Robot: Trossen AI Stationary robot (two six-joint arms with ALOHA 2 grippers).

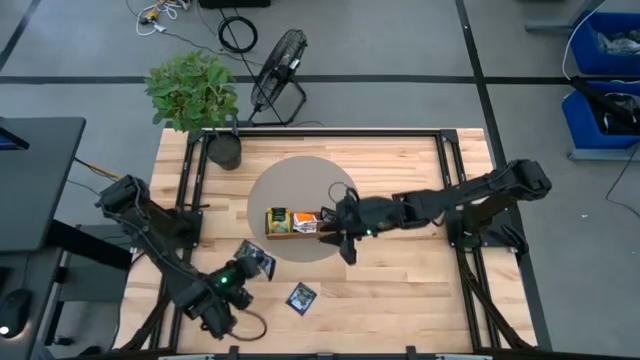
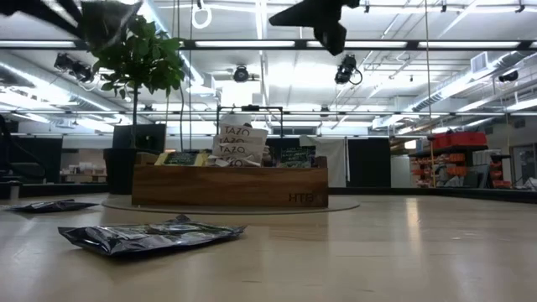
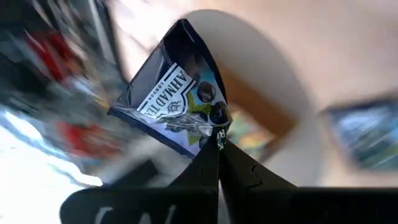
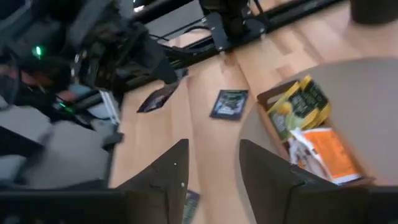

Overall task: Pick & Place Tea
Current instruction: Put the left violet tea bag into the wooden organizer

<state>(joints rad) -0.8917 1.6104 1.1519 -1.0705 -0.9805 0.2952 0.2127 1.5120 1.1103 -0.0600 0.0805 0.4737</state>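
Left hand point(image 1: 248, 266) lifted over the near-left part of the worktop point(image 1: 400, 290), fingers point(image 3: 214, 165) pinched together on a corner of a dark navy tea sachet point(image 3: 177, 93) that hangs clear of the wood. Right hand point(image 1: 345, 240) above the right end of the wooden tray point(image 1: 300, 232) on the round mat point(image 1: 300, 185), fingers apart and empty. Yellow-green sachets point(image 4: 301, 106) and orange-and-white sachets point(image 4: 326, 152) standing in the tray; another navy sachet point(image 1: 301, 297) flat on the worktop near the front edge, possibly one more point(image 2: 50, 205) farther left in the low view, too dim to confirm.
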